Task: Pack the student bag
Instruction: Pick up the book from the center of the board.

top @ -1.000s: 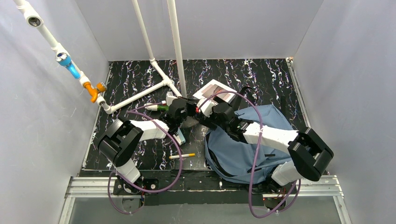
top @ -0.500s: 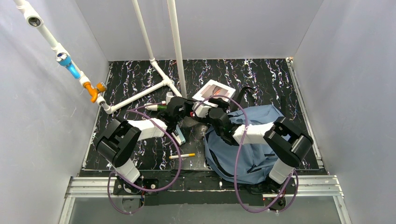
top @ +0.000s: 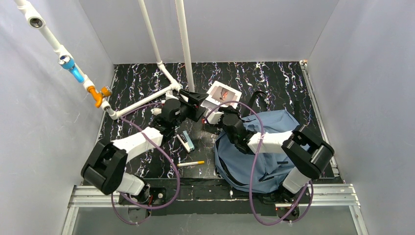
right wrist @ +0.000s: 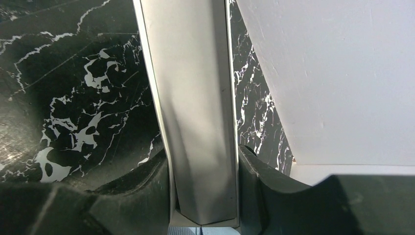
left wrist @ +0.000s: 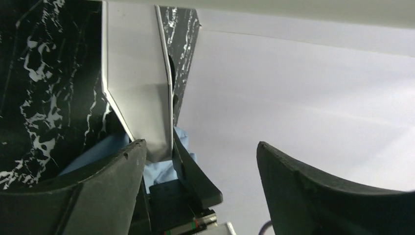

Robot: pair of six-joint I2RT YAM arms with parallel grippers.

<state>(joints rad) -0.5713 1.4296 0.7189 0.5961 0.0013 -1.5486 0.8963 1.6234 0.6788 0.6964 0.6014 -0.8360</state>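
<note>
Two pads (right wrist: 142,196) of right gripper (right wrist: 203,161) clamped on thick book (right wrist: 191,88), likely for carrying into student bag (top: 279,122); left gripper (left wrist: 200,147) spread wide, empty, book just beyond fingertips (left wrist: 122,161).

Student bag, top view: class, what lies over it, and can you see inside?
The right arm and its purple cable cross over the student bag. Its inside cannot be seen: blue fabric and the arm cover it.

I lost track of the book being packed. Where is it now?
In the top view the book is near the table's far middle, clamped in the right end effector, just beyond the blue backpack and right of the white pipe.
</note>
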